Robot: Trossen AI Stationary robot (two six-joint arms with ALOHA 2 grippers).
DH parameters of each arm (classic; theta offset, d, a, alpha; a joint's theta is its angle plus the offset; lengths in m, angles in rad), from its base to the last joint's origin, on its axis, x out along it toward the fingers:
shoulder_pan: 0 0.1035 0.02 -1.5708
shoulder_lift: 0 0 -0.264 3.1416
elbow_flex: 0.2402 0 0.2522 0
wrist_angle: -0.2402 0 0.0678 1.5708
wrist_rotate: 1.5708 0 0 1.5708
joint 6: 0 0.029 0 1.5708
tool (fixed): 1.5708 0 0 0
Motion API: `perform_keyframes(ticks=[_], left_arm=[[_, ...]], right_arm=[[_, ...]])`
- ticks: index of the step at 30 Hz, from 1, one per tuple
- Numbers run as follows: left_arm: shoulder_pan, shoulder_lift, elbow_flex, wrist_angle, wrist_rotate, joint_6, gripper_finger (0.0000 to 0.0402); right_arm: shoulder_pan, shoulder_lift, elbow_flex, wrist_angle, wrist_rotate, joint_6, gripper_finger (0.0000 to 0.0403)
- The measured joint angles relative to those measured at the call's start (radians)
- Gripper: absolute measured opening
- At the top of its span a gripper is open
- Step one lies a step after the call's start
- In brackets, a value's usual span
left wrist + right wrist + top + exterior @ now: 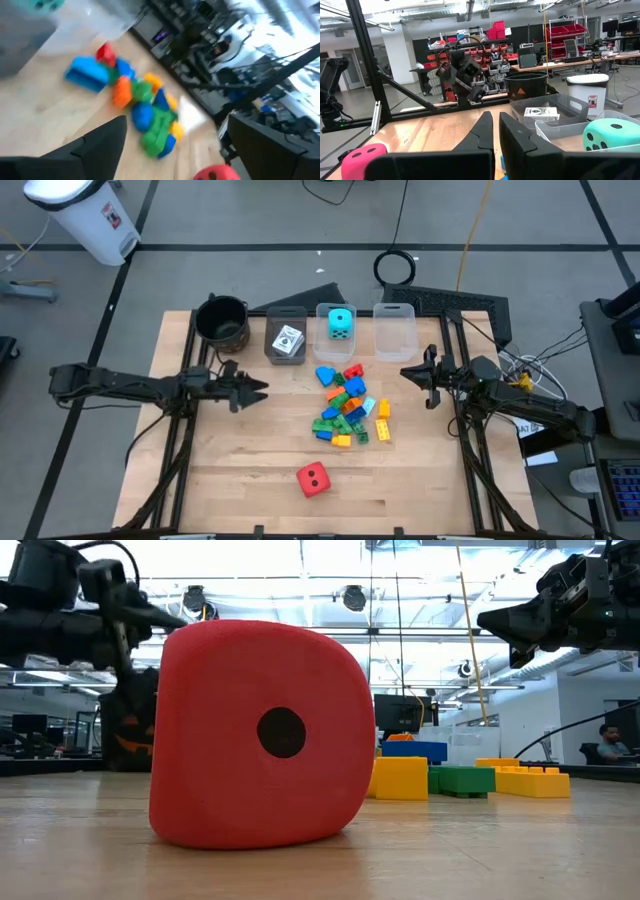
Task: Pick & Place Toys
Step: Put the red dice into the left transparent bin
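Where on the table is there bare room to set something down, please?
Bare wood lies left of the red cube, below the left arm, and right of it, below the brick pile. It is crowded from that pile back to the three bins and black pot.

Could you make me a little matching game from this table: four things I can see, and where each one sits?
Things:
1. cyan dotted foam cube
2. red dotted foam cube
3. small white square cards
4. black round pot

Places:
A. alone on the bare wood, nearest the table's front edge
B. inside the grey plastic bin
C. at the table's back left corner
D. inside the middle clear plastic bin

Pairs: 1-D, 2-A, 3-B, 4-C
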Motion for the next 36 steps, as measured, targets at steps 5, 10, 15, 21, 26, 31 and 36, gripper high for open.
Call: perform_keyframes(ticks=[5, 10, 15, 21, 26, 31, 36], left_arm=[[0.001, 0.098, -0.001, -0.057, -0.055, -0.04, 0.0394], [-0.056, 0.253, 0.081, -0.086, -0.077, -0.189, 0.0376], [-0.176, 0.441, 0.355, -0.328, -0.01, -0.067, 0.0384], [-0.306, 0.656, 0.724, -0.734, 0.102, 0.11, 0.0392], [-0.383, 0.816, 0.925, -0.801, 0.103, 0.12, 0.0392], [-0.422, 0.952, 1.047, -0.803, 0.103, 0.13, 0.0392], [-0.438, 1.051, 1.104, -0.82, 0.103, 0.075, 0.0392]], right_arm=[[0.0, 0.0, 0.0, 0.0, 0.0, 0.0, 0.0004], [0.0, 0.0, 0.0, 0.003, 0.0, 0.0, 0.0004], [0.0, 0.001, 0.0, 0.003, 0.0, 0.0, 0.0004], [0.0, 0.001, 0.0, 0.005, 0.0, 0.0, 0.0004], [0.0, 0.001, 0.0, 0.004, 0.0, 0.0, 0.0004], [0.0, 0.001, 0.0, 0.004, 0.0, 0.0, 0.0004], [0.0, 0.001, 0.0, 0.004, 0.0, 0.0, 0.0004]])
